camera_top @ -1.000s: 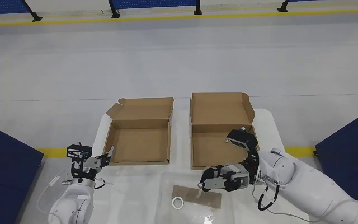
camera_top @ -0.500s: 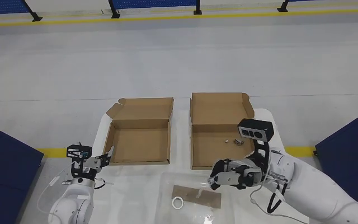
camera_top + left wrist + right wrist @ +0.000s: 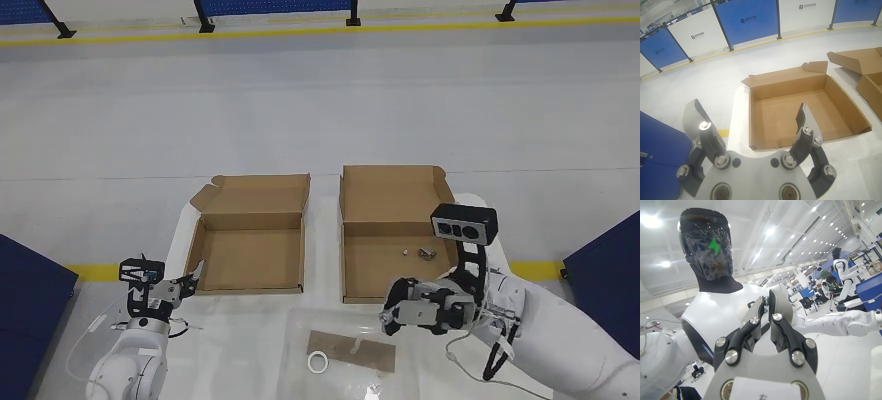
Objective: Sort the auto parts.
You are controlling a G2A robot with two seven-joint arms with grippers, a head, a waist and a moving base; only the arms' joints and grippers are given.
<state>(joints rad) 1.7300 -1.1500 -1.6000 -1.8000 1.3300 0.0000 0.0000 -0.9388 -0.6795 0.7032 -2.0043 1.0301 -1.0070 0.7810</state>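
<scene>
Two open cardboard boxes stand side by side. The left box [image 3: 250, 258] [image 3: 800, 113] is empty. The right box [image 3: 375, 262] holds two small metal parts [image 3: 424, 252]. My right gripper [image 3: 766, 299] [image 3: 405, 310] is raised in front of the right box, tilted up and back towards the robot, and shut on a small silver metal part [image 3: 766, 300]. My left gripper [image 3: 749, 104] [image 3: 178, 288] hovers open and empty at the table's front-left corner, facing the empty box.
A clear tray [image 3: 300, 330] at the table's front holds a brown cardboard sheet [image 3: 350, 350], a white ring [image 3: 318, 362] and a small part [image 3: 372, 390]. Blue bins flank the table on both sides [image 3: 25, 290] [image 3: 610, 265].
My right gripper has lifted away from the cardboard sheet in the clear tray and swung up and to the right, uncovering the parts in the right box. The left arm has not moved.
</scene>
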